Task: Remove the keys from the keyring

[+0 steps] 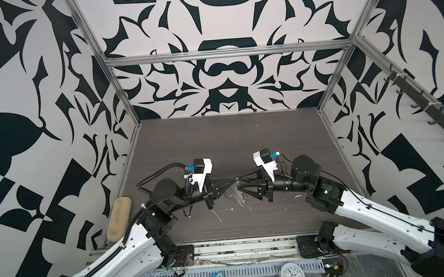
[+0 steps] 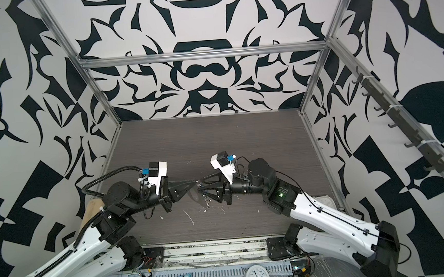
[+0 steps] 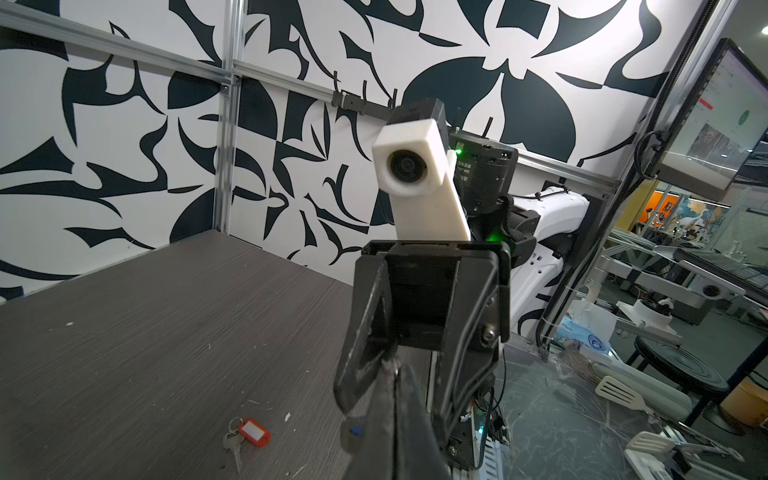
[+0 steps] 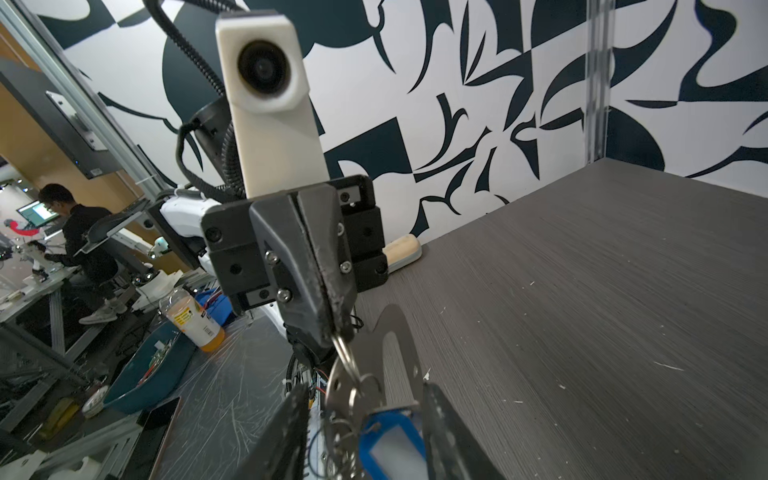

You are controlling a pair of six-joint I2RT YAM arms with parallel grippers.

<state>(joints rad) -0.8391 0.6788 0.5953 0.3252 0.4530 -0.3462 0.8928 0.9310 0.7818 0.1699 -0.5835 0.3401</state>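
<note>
Your left gripper (image 1: 234,180) clamps the keyring (image 4: 368,349); right gripper (image 4: 365,388), at its 3 o'clock, straddles the blue tag (image 4: 392,440), jaws apart — the red tag (image 3: 255,432) shows only from the left wrist.

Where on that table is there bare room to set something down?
Bare: the far table between the grippers and the back wall, and the near strip before the front rail. Crowded: the middle, where the left gripper and right gripper meet at the keyring. A red tag lies on the table; a tan block lines its left edge.
</note>
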